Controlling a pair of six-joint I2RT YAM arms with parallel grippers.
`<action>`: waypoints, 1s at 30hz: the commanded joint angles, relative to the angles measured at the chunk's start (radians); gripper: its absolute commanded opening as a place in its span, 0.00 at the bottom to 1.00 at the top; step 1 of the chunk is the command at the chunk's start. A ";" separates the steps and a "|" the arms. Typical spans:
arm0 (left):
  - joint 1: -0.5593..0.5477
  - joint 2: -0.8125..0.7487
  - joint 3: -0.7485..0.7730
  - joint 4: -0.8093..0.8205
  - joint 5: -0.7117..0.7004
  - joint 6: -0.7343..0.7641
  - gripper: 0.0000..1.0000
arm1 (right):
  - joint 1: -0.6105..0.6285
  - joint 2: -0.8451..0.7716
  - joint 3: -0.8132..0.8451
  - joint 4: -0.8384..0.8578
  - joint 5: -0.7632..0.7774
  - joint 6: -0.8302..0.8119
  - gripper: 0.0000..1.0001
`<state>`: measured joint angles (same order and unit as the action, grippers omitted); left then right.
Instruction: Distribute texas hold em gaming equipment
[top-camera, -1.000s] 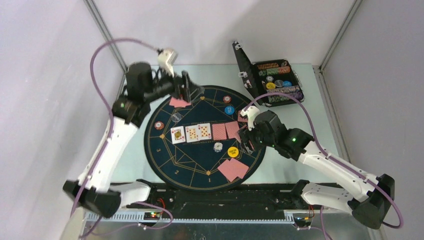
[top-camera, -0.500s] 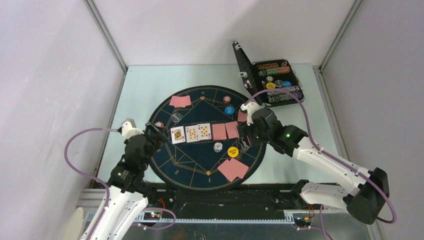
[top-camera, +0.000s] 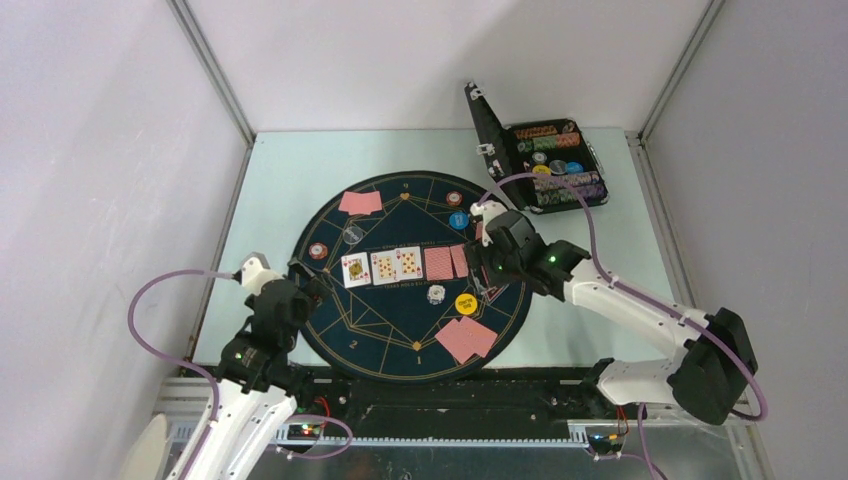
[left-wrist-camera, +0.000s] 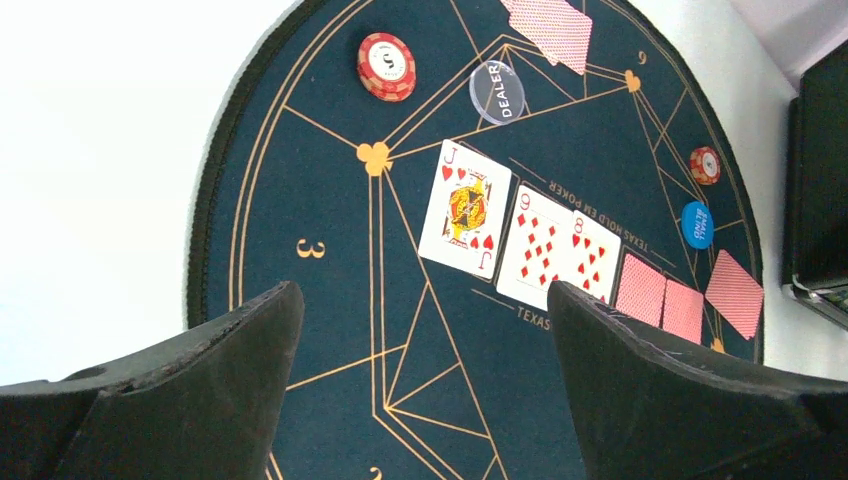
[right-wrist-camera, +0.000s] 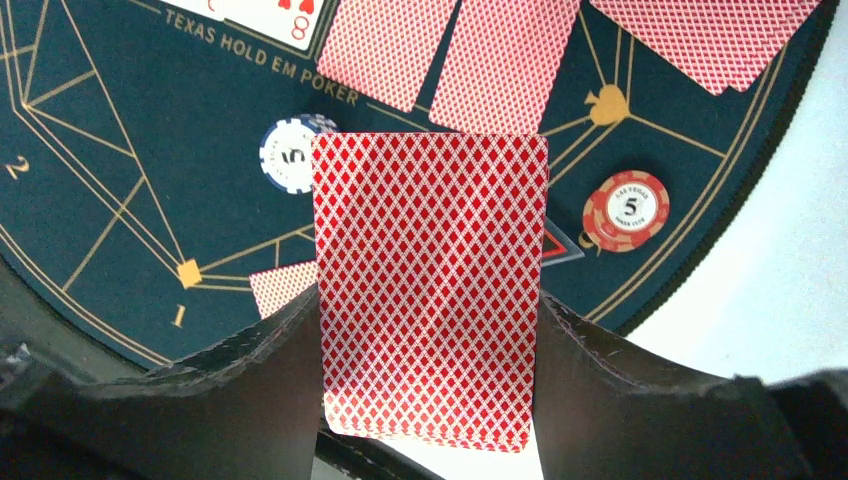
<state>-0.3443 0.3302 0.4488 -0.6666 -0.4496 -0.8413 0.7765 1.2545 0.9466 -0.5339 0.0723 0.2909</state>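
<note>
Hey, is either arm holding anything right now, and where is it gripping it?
The right gripper clamps the red-backed cards by their two long edges, one finger on each. The left gripper is open and empty.

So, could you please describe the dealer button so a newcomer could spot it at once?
Find the round dark-blue mat and its row of face-up cards. Just beyond the jack of hearts at the row's left end lies the dealer button. Unlike the red chip beside it, it is see-through and lettered DEALER.
</note>
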 joint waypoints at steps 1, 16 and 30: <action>0.002 -0.002 -0.007 -0.011 -0.058 -0.034 1.00 | -0.001 0.054 0.082 0.083 -0.003 0.030 0.00; 0.002 -0.024 -0.029 0.020 -0.088 -0.033 1.00 | 0.109 0.316 0.301 0.083 0.021 -0.055 0.00; 0.002 -0.086 -0.043 0.011 -0.094 -0.045 1.00 | 0.320 0.560 0.423 0.102 -0.282 -0.680 0.00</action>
<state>-0.3447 0.2604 0.4129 -0.6640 -0.5056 -0.8612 1.0935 1.7699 1.2873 -0.4591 -0.1116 -0.1848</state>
